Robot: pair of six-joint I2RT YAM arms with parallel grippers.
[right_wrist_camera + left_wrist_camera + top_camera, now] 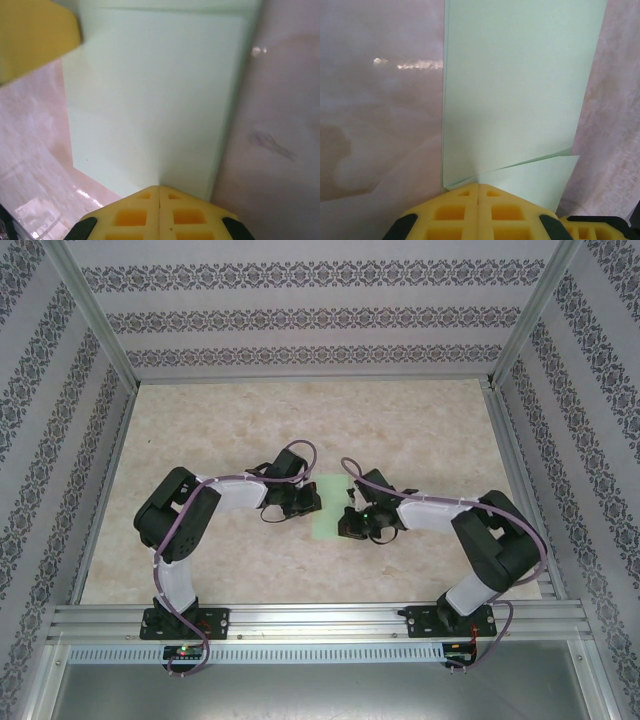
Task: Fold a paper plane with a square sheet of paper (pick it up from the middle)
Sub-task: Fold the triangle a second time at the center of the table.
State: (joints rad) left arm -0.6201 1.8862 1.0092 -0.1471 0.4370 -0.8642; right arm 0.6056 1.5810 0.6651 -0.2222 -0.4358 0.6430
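The square sheet of paper (328, 508) is pale green and lies folded over between the two arms at mid-table. My left gripper (305, 502) meets it from the left and my right gripper (350, 524) from the right. In the left wrist view the yellow fingers (478, 185) are pressed together on the sheet's near edge. A flap of the paper (520, 90) creases away diagonally from their tip. In the right wrist view the gripper (159, 187) is likewise shut on an edge of the paper (150, 100), which rises away from it. The left gripper's yellow finger (35, 40) shows at the top left.
The beige marbled tabletop (300, 420) is bounded by aluminium rails and patterned walls (300, 315) at the back and both sides. Open tabletop surrounds the paper on every side.
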